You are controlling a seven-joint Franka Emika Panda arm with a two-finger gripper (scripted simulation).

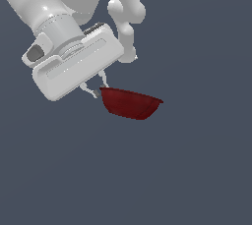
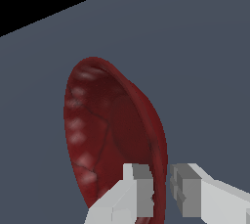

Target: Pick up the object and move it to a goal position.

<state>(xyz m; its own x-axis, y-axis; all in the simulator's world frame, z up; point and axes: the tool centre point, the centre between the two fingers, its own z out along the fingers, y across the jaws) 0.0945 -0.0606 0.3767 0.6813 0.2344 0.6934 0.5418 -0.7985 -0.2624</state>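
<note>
The object is a small dark red bowl [image 1: 132, 103] with a thin rim and tapered sides. In the exterior view it hangs slightly tilted at the centre. My gripper [image 1: 98, 86] reaches down from the white hand at the upper left and is shut on the bowl's rim at the exterior view's left end. In the wrist view the bowl [image 2: 110, 130] shows its hollow inside, and my gripper [image 2: 161, 186] pinches the rim, with one finger [image 2: 139, 184] inside the bowl and the other outside.
A flat blue-grey surface [image 1: 197, 170] fills the background. The white arm [image 1: 54, 17] takes up the upper left of the exterior view, with a rounded link [image 1: 125, 13] behind the hand. A black strip crosses one corner of the wrist view.
</note>
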